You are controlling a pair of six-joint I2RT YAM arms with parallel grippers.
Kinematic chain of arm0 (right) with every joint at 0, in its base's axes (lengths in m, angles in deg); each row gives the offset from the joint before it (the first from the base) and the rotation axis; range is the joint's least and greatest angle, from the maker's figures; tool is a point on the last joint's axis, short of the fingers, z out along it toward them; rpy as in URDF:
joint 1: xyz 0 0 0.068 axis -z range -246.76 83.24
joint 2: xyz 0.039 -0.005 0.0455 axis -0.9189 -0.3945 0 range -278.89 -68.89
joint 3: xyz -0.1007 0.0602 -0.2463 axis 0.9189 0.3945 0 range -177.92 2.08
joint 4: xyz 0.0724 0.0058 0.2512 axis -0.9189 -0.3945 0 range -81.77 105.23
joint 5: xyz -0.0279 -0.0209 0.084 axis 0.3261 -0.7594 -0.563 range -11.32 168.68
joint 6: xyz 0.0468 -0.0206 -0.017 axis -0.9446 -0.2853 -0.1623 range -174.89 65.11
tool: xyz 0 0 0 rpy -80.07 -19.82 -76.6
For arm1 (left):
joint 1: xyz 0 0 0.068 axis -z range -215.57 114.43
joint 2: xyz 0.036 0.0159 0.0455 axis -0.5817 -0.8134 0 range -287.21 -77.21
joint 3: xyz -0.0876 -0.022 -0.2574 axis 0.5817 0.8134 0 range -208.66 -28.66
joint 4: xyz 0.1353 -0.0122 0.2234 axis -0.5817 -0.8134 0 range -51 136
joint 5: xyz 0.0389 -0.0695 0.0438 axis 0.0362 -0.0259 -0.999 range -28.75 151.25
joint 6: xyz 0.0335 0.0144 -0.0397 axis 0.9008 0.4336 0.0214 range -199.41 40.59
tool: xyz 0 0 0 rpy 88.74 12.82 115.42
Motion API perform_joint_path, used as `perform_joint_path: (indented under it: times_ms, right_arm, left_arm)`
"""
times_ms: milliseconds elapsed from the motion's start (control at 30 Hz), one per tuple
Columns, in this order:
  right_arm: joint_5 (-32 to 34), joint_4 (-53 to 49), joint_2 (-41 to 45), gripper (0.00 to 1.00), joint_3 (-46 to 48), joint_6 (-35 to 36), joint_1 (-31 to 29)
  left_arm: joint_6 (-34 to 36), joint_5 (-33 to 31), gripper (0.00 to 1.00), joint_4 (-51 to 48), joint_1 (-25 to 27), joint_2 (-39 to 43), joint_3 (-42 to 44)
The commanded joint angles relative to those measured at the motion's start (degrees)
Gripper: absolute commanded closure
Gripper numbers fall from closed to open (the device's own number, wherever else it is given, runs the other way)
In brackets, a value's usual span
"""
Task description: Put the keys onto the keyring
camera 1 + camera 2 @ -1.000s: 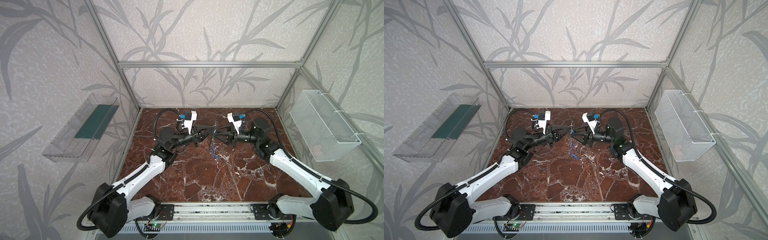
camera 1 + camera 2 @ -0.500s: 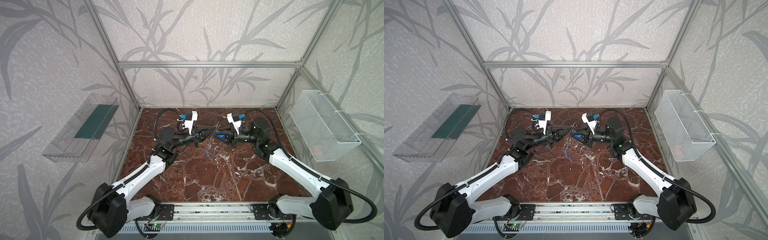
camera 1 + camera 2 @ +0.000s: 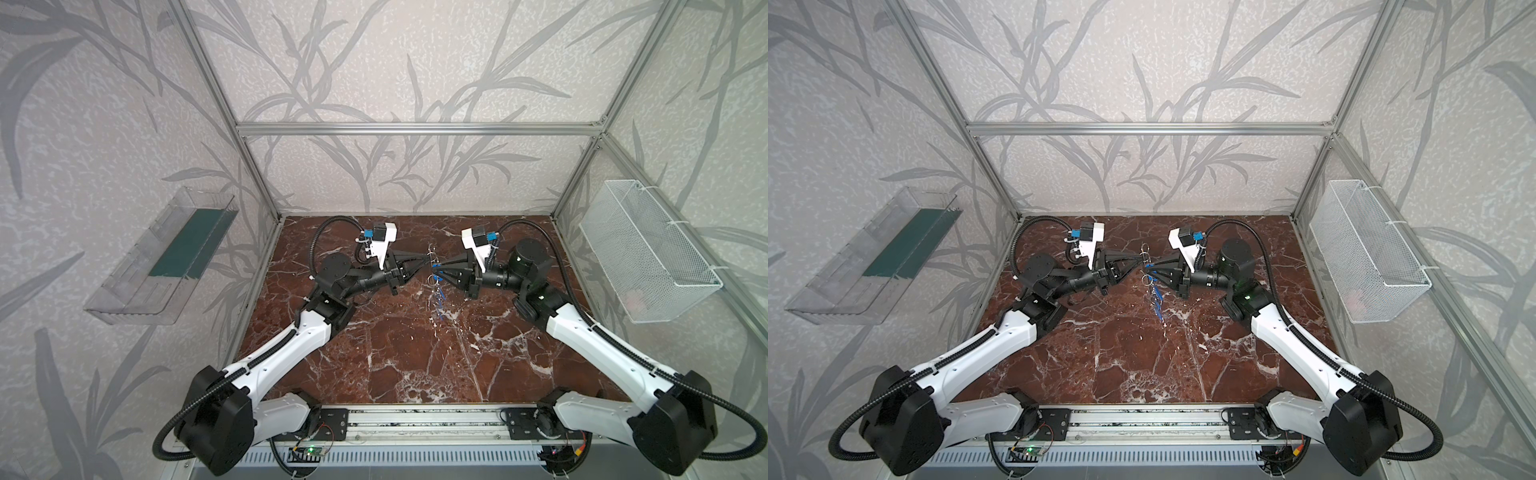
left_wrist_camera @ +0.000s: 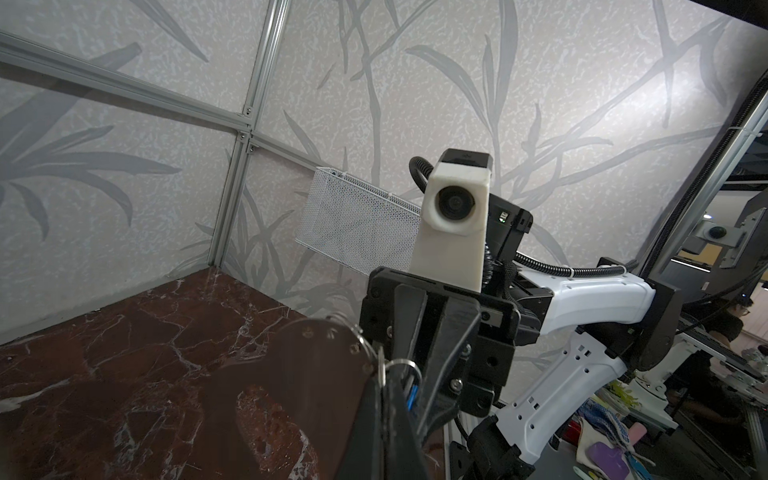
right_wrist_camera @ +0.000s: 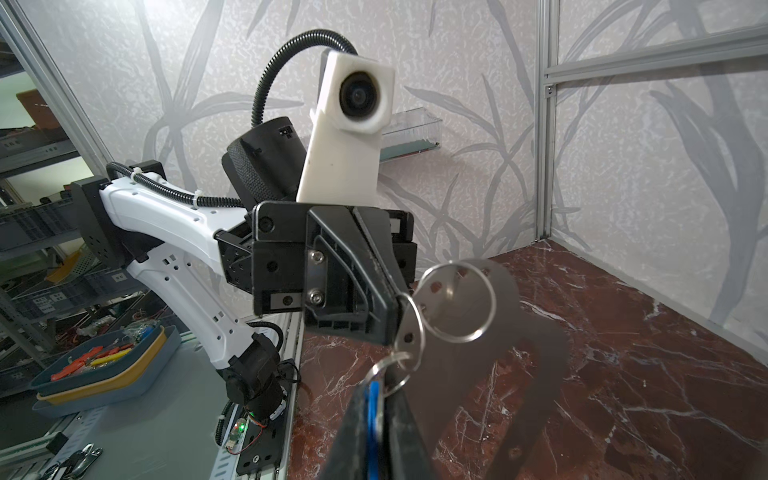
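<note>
The left gripper [image 3: 424, 262] reached in from the left with its jaws pressed together on the edge of the keyring [image 5: 482, 357], holding that grey plate in the air above the marble table [image 3: 395, 357]. In both top views the plate was hard to make out between the two gripper tips. The right wrist view showed it broadside, with its row of small holes running along the curved edge just beside the left fingertips [image 5: 387, 306]. Its long body fell away from that grip toward the table, as best I could judge. A large split ring [image 5: 455, 301] hung at that same edge, touching the left tip. Below the meeting point the keys [image 3: 1156, 301] dangled in a loose string near the table; whether the lowest one touched it I could not tell. The right gripper [image 3: 437, 274] came in from the right, nearly tip to tip with the left and a little lower in the top views. Its jaws were clamped on the blue tag [image 5: 374, 401] of one key, whose small ring [image 5: 384, 370] lay against the plate's edge; whether it already passed through a hole was not clear. I judged that the coming move turned on that small ring and the hole beside it: the right arm held the key and was the nearer one to work it on, while the left had only to keep the plate steady
</note>
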Motion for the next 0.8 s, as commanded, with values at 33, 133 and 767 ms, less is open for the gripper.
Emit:
perform_joint_path:
  times_ms: [33, 133, 767]
  right_arm:
    - [0.1, -0.3, 1.1, 0.96, 0.9, 0.6, 0.4]
    - [0.5, -1.7, 1.0, 1.0, 0.2, 1.0, 0.5]
    - [9.1, -13.6, 1.9, 1.0, -5.3, 8.0, 0.5]
  left_arm:
    - [0.7, -0.2, 1.0, 1.3, 0.0, 1.3, -1.7]
    - [1.1, 0.2, 1.0, 0.5, -0.1, 1.4, -2.0]
    - [2.3, 2.9, 1.0, -4.9, 0.7, -0.1, -4.4]
